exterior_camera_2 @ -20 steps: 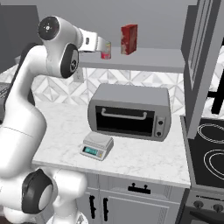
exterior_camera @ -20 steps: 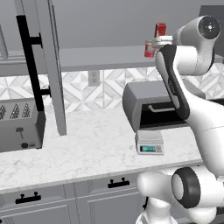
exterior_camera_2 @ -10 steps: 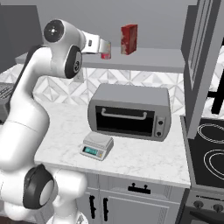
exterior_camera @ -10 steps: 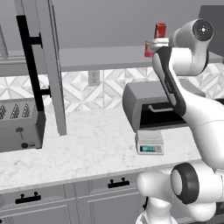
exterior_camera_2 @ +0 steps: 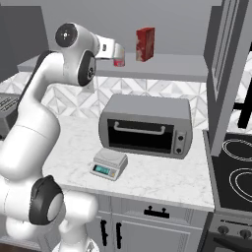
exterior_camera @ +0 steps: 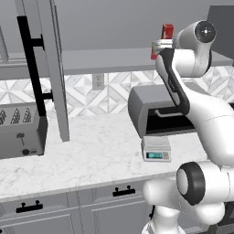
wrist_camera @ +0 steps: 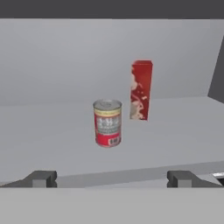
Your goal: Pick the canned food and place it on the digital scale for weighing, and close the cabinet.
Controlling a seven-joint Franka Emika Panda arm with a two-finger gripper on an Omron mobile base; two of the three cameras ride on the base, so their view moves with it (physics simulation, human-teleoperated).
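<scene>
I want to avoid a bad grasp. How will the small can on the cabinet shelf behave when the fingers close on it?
The canned food looks rigid, so it should not deform. Its curved wall may slip between flat fingers. It stands upright now; if knocked over, it would probably roll toward the red box.

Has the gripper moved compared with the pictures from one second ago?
Yes. In the right base view the gripper has advanced toward the canned food and the red box on the cabinet shelf, which stayed fixed. Its fingers are open.
</scene>
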